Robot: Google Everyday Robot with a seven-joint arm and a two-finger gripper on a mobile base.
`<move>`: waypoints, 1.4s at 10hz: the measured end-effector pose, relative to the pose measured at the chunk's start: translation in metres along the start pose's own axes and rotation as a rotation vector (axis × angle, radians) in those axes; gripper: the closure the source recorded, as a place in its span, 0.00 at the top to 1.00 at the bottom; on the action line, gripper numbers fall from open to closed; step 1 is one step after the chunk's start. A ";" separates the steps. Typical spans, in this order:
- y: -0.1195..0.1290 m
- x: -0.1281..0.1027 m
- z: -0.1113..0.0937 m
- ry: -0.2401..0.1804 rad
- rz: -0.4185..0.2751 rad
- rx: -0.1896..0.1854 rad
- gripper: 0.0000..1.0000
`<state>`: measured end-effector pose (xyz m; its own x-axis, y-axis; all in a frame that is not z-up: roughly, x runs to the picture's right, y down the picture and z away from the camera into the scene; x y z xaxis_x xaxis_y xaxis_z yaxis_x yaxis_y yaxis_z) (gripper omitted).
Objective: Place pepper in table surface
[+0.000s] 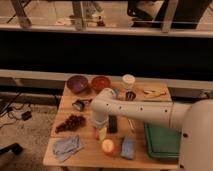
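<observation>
Red-orange pepper [102, 135] apparently down at desk [90, 153] left of black remote [112, 124], under low hand [101, 129], grip impossible to tell; whether grasp or release remains unclear.

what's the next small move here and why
Probably ease the gripper straight down a touch before any change at the fingers. It hangs low over the middle of the table, with the pepper below its tip, beside the remote and just behind the apple. Whether the pepper touches the wood or is held cannot be told, so a short descent seems safest.
</observation>
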<state>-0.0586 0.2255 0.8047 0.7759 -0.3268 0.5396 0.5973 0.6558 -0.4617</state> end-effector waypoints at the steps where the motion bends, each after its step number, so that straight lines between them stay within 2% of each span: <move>1: 0.000 0.000 0.002 0.002 -0.001 -0.005 0.80; 8: -0.009 0.009 0.014 0.015 0.011 -0.022 0.80; 14: -0.006 0.013 0.018 0.022 0.011 -0.027 0.80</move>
<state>-0.0556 0.2292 0.8271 0.7866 -0.3348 0.5189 0.5937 0.6410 -0.4865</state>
